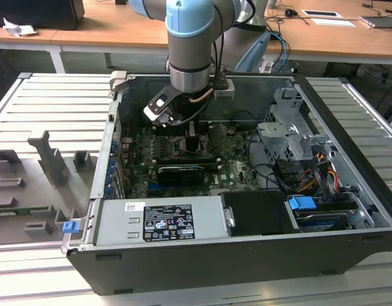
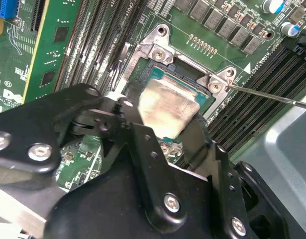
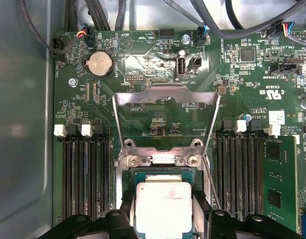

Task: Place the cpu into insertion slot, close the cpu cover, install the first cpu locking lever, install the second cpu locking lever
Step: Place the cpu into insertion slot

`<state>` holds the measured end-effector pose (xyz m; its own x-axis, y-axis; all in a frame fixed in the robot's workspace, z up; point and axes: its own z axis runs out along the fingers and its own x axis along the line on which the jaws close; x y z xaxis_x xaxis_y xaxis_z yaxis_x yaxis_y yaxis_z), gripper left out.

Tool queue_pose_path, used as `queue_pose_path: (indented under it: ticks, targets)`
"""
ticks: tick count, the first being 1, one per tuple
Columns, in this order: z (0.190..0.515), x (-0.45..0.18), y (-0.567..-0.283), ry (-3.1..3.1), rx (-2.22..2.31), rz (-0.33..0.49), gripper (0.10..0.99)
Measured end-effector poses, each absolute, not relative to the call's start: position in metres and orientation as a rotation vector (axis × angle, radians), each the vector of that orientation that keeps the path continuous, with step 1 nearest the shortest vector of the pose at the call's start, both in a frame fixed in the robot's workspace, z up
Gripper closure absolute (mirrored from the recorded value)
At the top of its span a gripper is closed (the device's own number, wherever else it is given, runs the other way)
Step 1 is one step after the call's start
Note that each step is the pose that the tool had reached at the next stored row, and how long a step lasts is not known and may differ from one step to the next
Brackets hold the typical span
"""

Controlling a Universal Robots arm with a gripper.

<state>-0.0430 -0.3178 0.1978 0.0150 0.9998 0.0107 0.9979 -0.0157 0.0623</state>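
Note:
The cpu (image 3: 163, 201), a square chip with a pale silver top, sits between the black fingers (image 3: 127, 211) of my gripper (image 3: 163, 219), which is shut on it. It lies in the insertion slot (image 3: 157, 173), whose silver rim (image 2: 157, 52) is set in the green board. The cpu cover (image 3: 165, 93) stands open, swung up on its hinge beyond the slot. A thin locking lever (image 2: 272, 94) sticks out past one corner of the socket. In the exterior view my gripper (image 1: 183, 127) reaches down into the open computer case.
Long black memory slots (image 3: 83, 174) flank the socket on both sides. A graphics card (image 1: 180, 172) lies just in front of it. The power supply (image 1: 160, 220), drive cage (image 1: 291, 134) and cables (image 1: 310, 178) crowd the case. Grey slotted trays (image 1: 49, 159) flank it.

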Motion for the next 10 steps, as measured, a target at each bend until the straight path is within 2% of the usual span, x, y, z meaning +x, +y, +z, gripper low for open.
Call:
queue_pose_path:
  ticks: [1,4,7,8,10]
  targets:
    - [0.1977,-0.0430,-0.3178,2.178,2.211,0.080,0.471]
    - [0.1976,-0.0430,-0.3178,2.178,2.211,0.080,0.471]
    - [0.1977,-0.0430,-0.3178,2.177,2.211,0.079,0.486]
    - [0.1977,-0.0430,-0.3178,2.177,2.211,0.079,0.549]
    - [0.1977,-0.0430,-0.3178,2.177,2.211,0.079,0.549]
